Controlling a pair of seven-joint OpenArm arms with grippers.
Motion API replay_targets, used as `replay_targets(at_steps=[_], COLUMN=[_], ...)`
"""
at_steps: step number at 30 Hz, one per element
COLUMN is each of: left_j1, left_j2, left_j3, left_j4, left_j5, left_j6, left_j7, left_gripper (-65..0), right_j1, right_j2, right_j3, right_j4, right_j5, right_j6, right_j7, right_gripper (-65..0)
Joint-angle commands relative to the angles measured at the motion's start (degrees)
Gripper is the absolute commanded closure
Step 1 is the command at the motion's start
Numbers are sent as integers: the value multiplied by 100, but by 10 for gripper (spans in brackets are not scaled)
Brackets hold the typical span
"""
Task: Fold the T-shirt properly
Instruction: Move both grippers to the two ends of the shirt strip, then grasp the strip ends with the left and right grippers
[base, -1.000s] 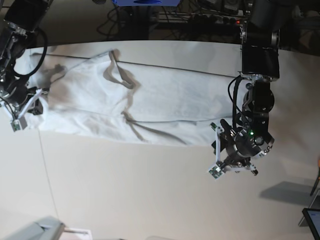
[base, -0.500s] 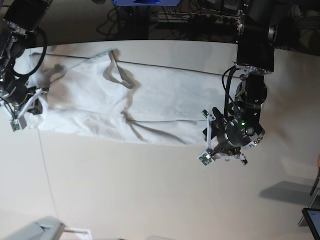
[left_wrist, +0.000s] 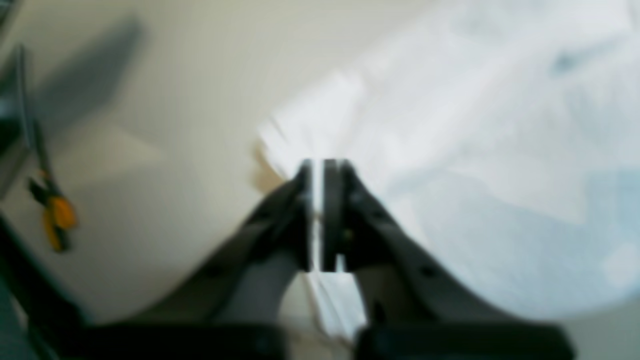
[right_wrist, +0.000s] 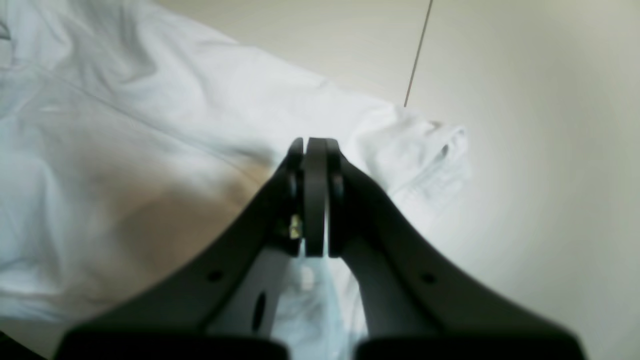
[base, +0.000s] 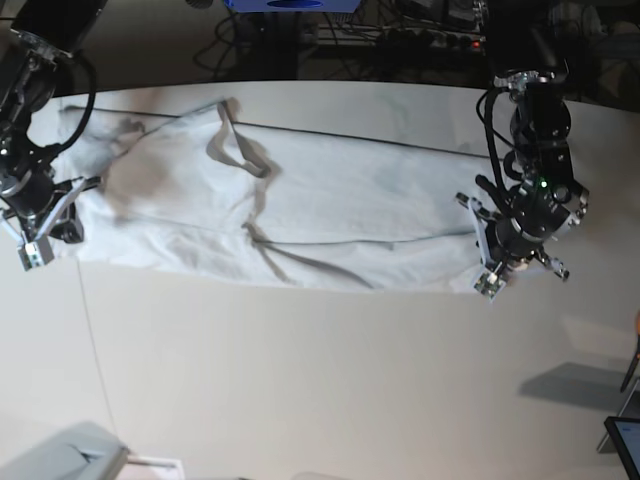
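The white T-shirt (base: 330, 200) lies stretched lengthwise across the back half of the pale table (base: 300, 380), wrinkled, with a fold ridge near its middle. My left gripper (base: 497, 278) is at the shirt's right end. In the left wrist view this gripper (left_wrist: 317, 170) is shut, with the T-shirt (left_wrist: 475, 125) lying below its fingers. At the shirt's left end is my right gripper (base: 45, 235). The right wrist view shows that gripper (right_wrist: 315, 150) shut, with the T-shirt (right_wrist: 125, 125) spread out below its tips.
A grey box (base: 70, 460) sits at the table's front left corner. Cables and dark gear (base: 400, 40) run behind the table's back edge. A blurred orange-handled tool (left_wrist: 55, 220) lies off to the side in the left wrist view. A thin seam (base: 90, 330) crosses the tabletop.
My left arm swung from below the shirt's lower edge up and right to its right end, and its jaws closed above the cloth. The shirt's left part looks much the same.
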Motion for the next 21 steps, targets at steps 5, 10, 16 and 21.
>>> replay_targets(at_steps=[5,10,16,21], left_j1=[649,992,1010,922], left_j2=[122,500,570,518], left_j3=[34,-150,-194,-194], left_j4=[61,-62,-405,-818], left_j5=[867,1061,797,806], left_j6=[-6,236,254,254], left_j7=[-1246,-2054,-2098,-2107], left_gripper=[0,0,0,0], right_j1=[-49,-49,-163,-155], right_j2=[-186,-291,-467,-449], right_j3=[17,17,-9,-229], right_j4=[86,-2,-99,-336], right_j5=[44,44,44,27], right_j6=[10,10,10,10], right_j7=[-16,-25,-7,10], right_gripper=[0,0,0,0])
